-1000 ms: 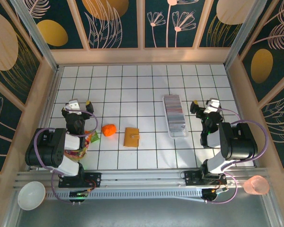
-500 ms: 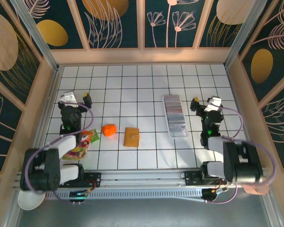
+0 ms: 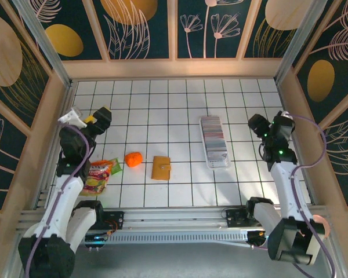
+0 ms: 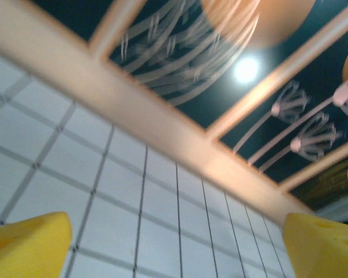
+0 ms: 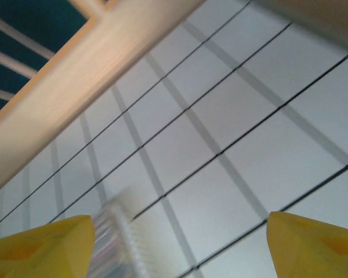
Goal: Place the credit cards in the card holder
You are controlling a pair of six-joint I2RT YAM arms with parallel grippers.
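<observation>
The credit cards [image 3: 213, 138] stand on edge in a long row inside a clear tray right of the table's middle. In the right wrist view they are a blur [image 5: 107, 243] at the lower left. The card holder [image 3: 161, 167], a tan-brown folded wallet, lies shut near the front centre. My left gripper [image 3: 88, 117] hangs over the far left of the table, open and empty, its yellow fingertips [image 4: 24, 244] wide apart. My right gripper [image 3: 268, 123] is right of the card row, apart from it. Its fingertips [image 5: 316, 242] stand wide with nothing between them.
An orange lump [image 3: 133, 158] lies just left of the card holder. A colourful snack packet [image 3: 98, 174] sits under the left arm. A pink cup [image 3: 319, 223] stands off the table at the front right. Wooden walls [image 3: 174, 68] ring the white tiled table.
Both arms have unfolded and lifted. The left gripper went back; the right gripper went right and turned toward the card row. The cards and holder have not moved.
</observation>
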